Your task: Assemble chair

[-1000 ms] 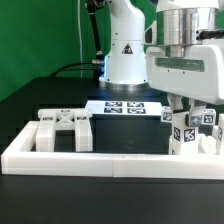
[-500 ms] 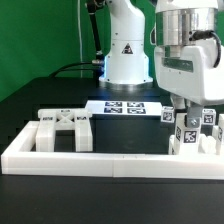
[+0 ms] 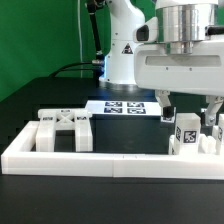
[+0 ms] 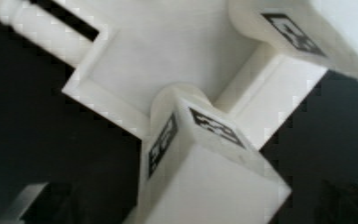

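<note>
My gripper (image 3: 189, 110) hangs open at the exterior view's right, one finger (image 3: 166, 104) on each side of an upright white tagged chair piece (image 3: 186, 132) and apart from it. That piece stands among other white chair parts (image 3: 210, 138) just behind the border wall. In the wrist view the same tagged block (image 4: 208, 150) rises toward my gripper (image 4: 202, 208), against a flat white panel (image 4: 167, 65). My fingertips there are only dark shapes at the corners. The X-braced frame (image 3: 62, 130) lies at the exterior view's left.
A long low white border wall (image 3: 100, 160) runs along the front of the black table. The marker board (image 3: 125, 108) lies flat behind the parts. The arm's white base (image 3: 125, 55) stands at the back, before a green backdrop.
The jaws have spread wide, from closed around the upright tagged piece to standing clear of it. The piece stays standing. The hand has stayed at the same height.
</note>
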{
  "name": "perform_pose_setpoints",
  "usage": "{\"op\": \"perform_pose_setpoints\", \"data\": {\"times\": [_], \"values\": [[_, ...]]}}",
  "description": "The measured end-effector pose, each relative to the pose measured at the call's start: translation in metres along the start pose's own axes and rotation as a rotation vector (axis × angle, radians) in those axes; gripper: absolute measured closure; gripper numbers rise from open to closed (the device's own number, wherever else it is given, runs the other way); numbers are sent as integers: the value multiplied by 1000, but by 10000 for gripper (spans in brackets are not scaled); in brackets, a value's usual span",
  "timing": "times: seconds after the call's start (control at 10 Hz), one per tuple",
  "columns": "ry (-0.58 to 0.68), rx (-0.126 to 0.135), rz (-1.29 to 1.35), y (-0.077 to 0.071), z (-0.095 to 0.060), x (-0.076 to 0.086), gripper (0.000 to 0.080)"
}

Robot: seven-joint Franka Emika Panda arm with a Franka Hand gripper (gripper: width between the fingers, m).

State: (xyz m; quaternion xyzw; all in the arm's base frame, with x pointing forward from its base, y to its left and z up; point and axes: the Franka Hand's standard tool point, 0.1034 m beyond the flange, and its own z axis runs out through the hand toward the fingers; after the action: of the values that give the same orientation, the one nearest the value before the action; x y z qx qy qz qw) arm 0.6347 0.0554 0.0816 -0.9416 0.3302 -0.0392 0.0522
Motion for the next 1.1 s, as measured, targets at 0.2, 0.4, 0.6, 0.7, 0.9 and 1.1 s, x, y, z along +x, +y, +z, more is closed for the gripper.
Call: {"op": "perform_pose_setpoints", "data": {"times": [0.2,0.4,0.6,0.7,0.9,1.1], "values": [[-1,-2,-238,1,1,0,150],[-3,-5,-441,3,3,1,150],[-1,-16,-563,1,4,-1,150],[1,-25,-615,2,4,-1,150],[1,-32,-674,3,4,1,164],[2,-31,-627,3,4,0,514]]}}
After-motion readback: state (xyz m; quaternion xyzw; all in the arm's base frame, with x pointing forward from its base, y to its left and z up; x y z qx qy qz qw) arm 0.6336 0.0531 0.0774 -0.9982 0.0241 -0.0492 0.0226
